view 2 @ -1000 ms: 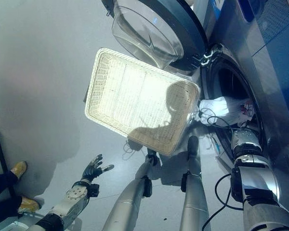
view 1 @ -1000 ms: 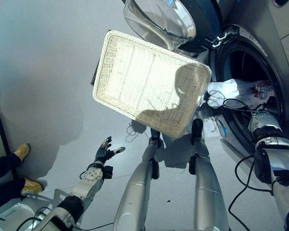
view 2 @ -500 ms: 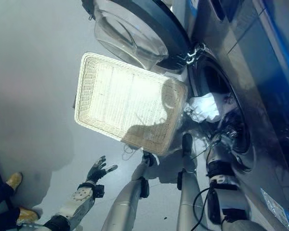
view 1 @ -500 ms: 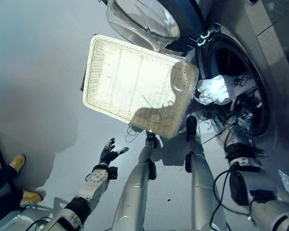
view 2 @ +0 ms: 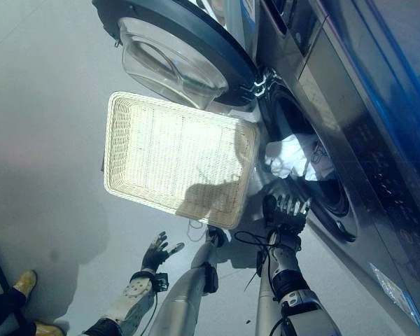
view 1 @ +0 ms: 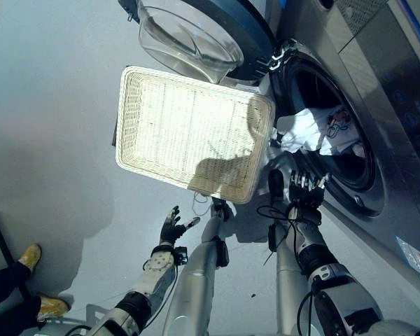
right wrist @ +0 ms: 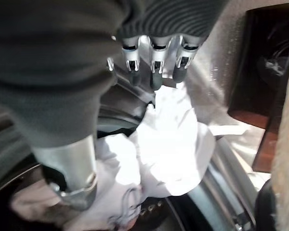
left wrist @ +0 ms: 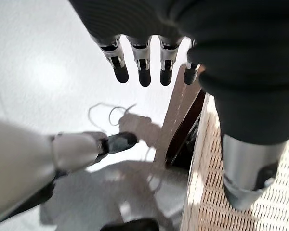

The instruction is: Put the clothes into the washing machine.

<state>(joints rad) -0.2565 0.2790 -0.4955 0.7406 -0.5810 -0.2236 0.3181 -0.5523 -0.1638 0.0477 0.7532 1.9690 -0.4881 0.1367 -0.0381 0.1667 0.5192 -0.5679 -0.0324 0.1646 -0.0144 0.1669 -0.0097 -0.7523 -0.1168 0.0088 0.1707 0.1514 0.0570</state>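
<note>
In the left eye view I see the white clothes bunched up in the round mouth of the washing machine. They are crumpled, with a small dark and red print on one side, and part of them hangs over the lower rim. My right hand is just below the rim, near the clothes, with its fingers straight and spread, holding nothing. The pale woven basket sits beside the machine, under the open glass door. My left hand is up in the air above the floor, fingers apart.

In the right eye view I see a person's yellow shoe at the edge.

In the left wrist view my left hand's fingers point straight out over the floor, next to the basket's woven edge.

In the right wrist view my straight fingers reach toward the bright white cloth, which spills over the machine's grey rim.
</note>
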